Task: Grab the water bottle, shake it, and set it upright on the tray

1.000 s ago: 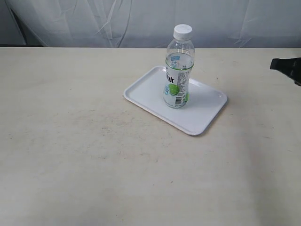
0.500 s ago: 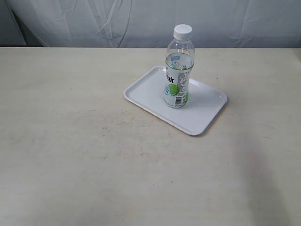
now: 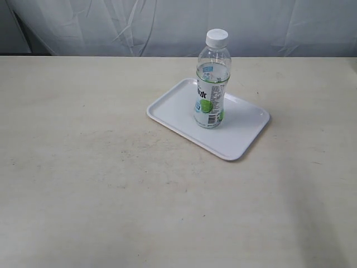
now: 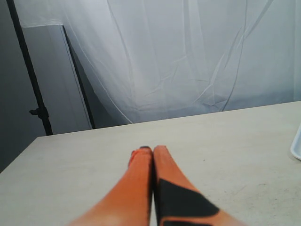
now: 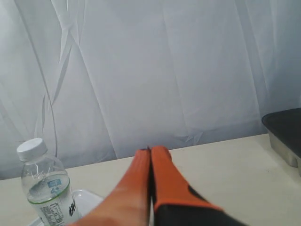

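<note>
The water bottle (image 3: 212,81) stands upright on the white tray (image 3: 173,109) in the middle of the table, untouched by either arm. The right wrist view catches the water bottle (image 5: 44,190) too, with a corner of the tray (image 5: 89,200) under it. My right gripper (image 5: 151,150) is shut, orange fingers pressed together with nothing between them, well away from the bottle. My left gripper (image 4: 151,149) is also shut and empty above bare tabletop; a sliver of the tray (image 4: 297,143) shows in its view. Neither gripper appears in the exterior view.
A pale curtain hangs behind the table. A dark metal-edged container (image 5: 284,134) sits at the table's side in the right wrist view. A dark pole (image 4: 29,75) stands off the table in the left wrist view.
A second ago the dark tip of the right arm showed at the exterior view's right edge; it has since withdrawn out of frame. Bottle and tray have not moved.
</note>
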